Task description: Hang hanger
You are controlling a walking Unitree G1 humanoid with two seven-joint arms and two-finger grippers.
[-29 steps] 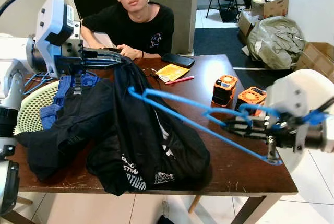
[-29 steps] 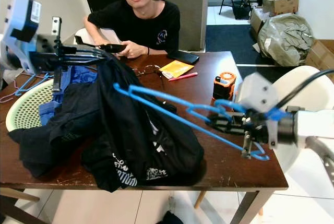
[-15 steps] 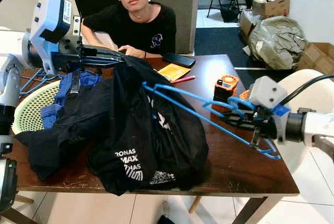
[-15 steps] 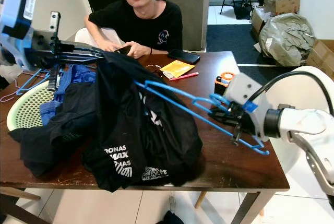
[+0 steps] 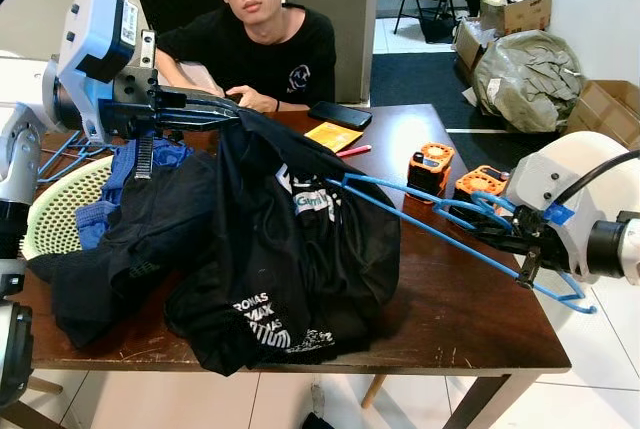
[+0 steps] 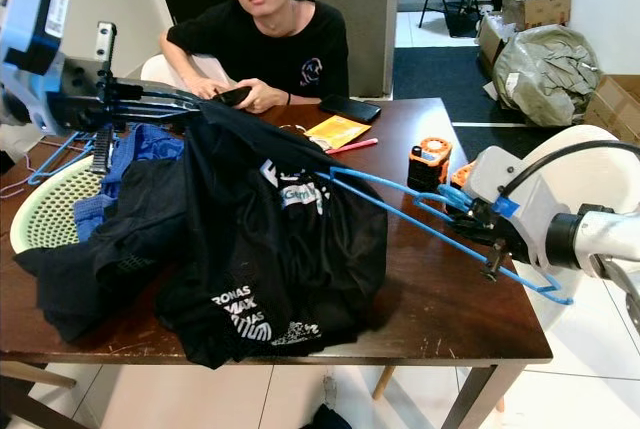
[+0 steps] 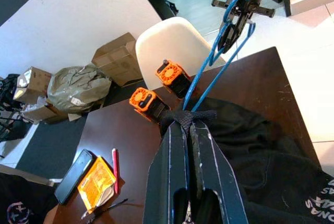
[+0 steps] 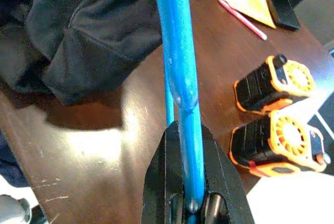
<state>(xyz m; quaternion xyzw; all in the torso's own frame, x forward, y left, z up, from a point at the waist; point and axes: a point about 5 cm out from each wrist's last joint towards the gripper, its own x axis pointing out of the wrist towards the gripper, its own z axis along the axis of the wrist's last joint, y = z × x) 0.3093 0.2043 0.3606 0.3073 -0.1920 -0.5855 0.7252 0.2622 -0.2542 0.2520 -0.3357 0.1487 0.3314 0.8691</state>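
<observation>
A bright blue plastic hanger [image 5: 440, 229], a black cloth shirt with white and teal lettering [image 5: 290, 259], 2 orange-and-black battery packs [image 5: 430, 170], a pale green perforated basket [image 5: 55, 211], a dark brown wooden table [image 5: 450, 299].

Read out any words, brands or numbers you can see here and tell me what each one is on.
"MAX": white print low on the black t-shirt; the lines around it are too creased to read.
White and teal chest print on the same shirt: too folded to read.
Sticker on the left gripper's camera housing: too small.
Orange batteries, yellow packet: nothing legible.
</observation>
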